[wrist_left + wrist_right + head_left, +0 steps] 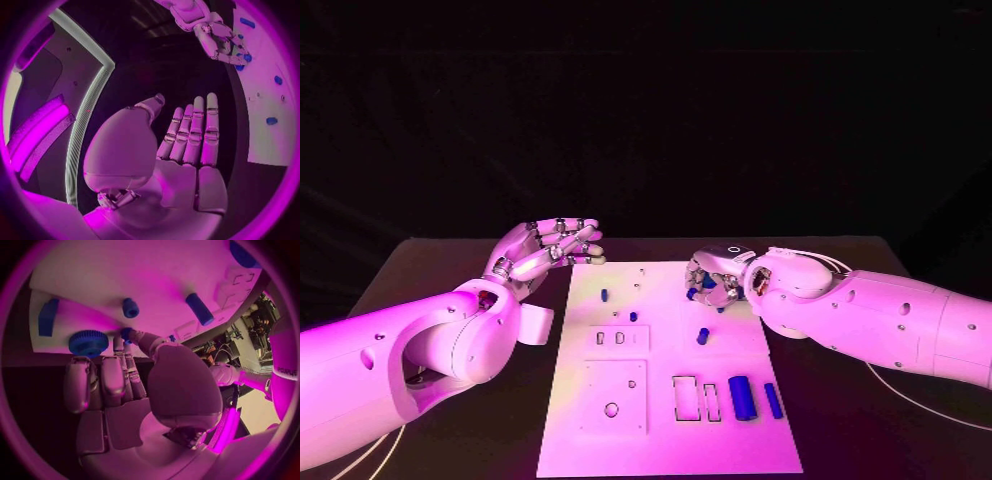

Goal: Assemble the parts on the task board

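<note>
The white task board [661, 440] lies in the middle of the black table. My right hand [715, 278] hovers low over its far right corner, where thumb and a finger pinch a small blue peg [127, 332]. Beside those fingers sit a blue gear [88, 342], a blue block [47, 316], another short peg [130, 307] and a blue cylinder [199, 309]. Loose blue pegs [604, 294] [633, 316] [704, 336] lie mid-board. Two bigger blue cylinders [741, 397] [773, 400] rest near the right edge. My left hand [548, 248] is raised off the board's far left corner, fingers straight, holding nothing.
The board has rectangular slots [687, 397] near the two cylinders and a square plate with holes [615, 395] at its near left. A small white piece [535, 322] juts from my left forearm. A cable [906, 395] trails under my right arm.
</note>
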Motion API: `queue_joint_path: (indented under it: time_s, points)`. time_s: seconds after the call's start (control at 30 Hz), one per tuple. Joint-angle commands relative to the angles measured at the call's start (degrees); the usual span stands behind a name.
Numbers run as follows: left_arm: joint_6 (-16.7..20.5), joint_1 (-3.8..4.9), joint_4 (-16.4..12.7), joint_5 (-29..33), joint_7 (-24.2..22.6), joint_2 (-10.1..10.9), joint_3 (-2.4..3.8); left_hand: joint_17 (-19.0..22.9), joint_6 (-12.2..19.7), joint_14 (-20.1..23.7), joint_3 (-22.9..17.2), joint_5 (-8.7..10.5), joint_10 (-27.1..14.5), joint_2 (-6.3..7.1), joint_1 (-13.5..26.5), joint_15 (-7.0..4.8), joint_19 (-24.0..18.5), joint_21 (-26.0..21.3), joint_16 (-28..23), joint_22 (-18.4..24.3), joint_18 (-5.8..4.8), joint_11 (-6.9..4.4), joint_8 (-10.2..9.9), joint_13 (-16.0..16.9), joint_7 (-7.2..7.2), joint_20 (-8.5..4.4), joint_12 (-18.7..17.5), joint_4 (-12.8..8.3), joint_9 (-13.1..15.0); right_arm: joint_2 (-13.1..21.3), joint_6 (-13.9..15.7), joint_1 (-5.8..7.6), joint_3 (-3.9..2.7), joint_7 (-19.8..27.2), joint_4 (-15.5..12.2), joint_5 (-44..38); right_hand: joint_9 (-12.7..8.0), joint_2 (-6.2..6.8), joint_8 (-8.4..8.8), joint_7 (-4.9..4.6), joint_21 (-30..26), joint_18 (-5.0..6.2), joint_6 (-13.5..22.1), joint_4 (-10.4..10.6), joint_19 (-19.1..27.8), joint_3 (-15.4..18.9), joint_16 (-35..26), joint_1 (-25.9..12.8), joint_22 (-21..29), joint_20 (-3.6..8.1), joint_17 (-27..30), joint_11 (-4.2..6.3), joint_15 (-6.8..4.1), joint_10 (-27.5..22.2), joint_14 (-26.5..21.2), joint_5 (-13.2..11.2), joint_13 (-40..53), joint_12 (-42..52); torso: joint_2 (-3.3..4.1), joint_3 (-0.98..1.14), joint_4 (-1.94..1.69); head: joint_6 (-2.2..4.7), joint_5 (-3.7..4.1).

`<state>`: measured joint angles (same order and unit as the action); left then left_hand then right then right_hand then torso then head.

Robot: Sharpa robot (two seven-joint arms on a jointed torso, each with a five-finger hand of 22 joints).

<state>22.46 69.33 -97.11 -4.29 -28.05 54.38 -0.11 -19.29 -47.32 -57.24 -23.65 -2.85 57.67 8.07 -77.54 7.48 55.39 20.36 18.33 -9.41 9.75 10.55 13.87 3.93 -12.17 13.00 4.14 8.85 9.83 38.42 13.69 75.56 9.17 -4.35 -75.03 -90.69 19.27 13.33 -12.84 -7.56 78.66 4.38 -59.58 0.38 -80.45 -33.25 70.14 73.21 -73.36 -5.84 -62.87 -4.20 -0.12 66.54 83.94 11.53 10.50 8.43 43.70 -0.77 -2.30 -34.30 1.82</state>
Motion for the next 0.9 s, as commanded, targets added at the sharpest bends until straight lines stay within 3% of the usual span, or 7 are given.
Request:
queue_joint_path:
  time_s: [0.03, 0.63, 0.9]
  points:
    - [-1.3, 0.15, -0.1, 0.4, -0.2, -0.1, 0.06, -0.1, -0.1, 0.0, -0.2, -0.27, 0.1, 0.08, 0.6, -0.04, 0.1, 0.3, 0.2, -0.1, 0.51, 0.06, -0.1, 0.1, -1.73, -0.14, -0.2, 0.1, 0.1, -0.4, -1.0, -0.13, 0.07, -0.3, 0.1, -1.0, 0.2, -0.69, -0.25, -0.02, 0.4, -0.83, -0.4, -0.1, -0.2, -0.4, 0.3, 0.0, -0.1, 0.13, -0.1, 0.03, -0.31, 0.4, 1.8, -0.1, 0.1, 0.4, 0.15, 0.03, -0.06, 0.11, 0.05]
    - [-1.9, 0.17, -0.1, 1.0, 0.1, -0.1, 0.06, -0.4, -0.1, 0.3, -0.3, -0.26, 0.0, -0.04, 0.7, 0.0, -0.1, 0.6, 0.5, -0.2, 0.48, 0.1, -0.1, 0.1, -1.78, -0.14, -0.2, 0.1, 0.1, -1.7, -0.1, -0.35, 0.08, -2.4, 1.0, -2.2, 1.0, -0.39, -0.61, 0.01, 0.7, -0.91, -0.4, 0.3, -0.3, -0.5, 0.9, -0.8, -0.6, 0.12, -0.4, -0.05, -0.23, -0.1, 1.7, -0.3, 0.1, 0.1, 0.34, 0.0, -0.06, 0.04, -0.59]
    - [-2.0, 0.19, 0.1, 1.1, 0.3, -0.2, 0.06, -0.5, -0.1, 0.4, -0.3, -0.26, 0.0, -0.07, 0.7, 0.01, -0.2, 0.6, 0.6, -0.2, 0.47, 0.11, -0.1, 0.1, -1.79, -0.13, -0.2, 0.1, 0.1, -1.5, 5.5, -0.35, 0.06, -2.6, -0.3, 0.2, 3.0, -1.19, -2.22, 0.79, 1.9, -1.2, -1.7, 0.5, -1.1, -1.2, 2.2, -1.0, -2.5, 0.43, -1.3, 0.66, -0.74, 1.9, 1.8, 0.6, 0.7, 0.9, 0.41, 0.04, -0.07, 0.23, -0.68]
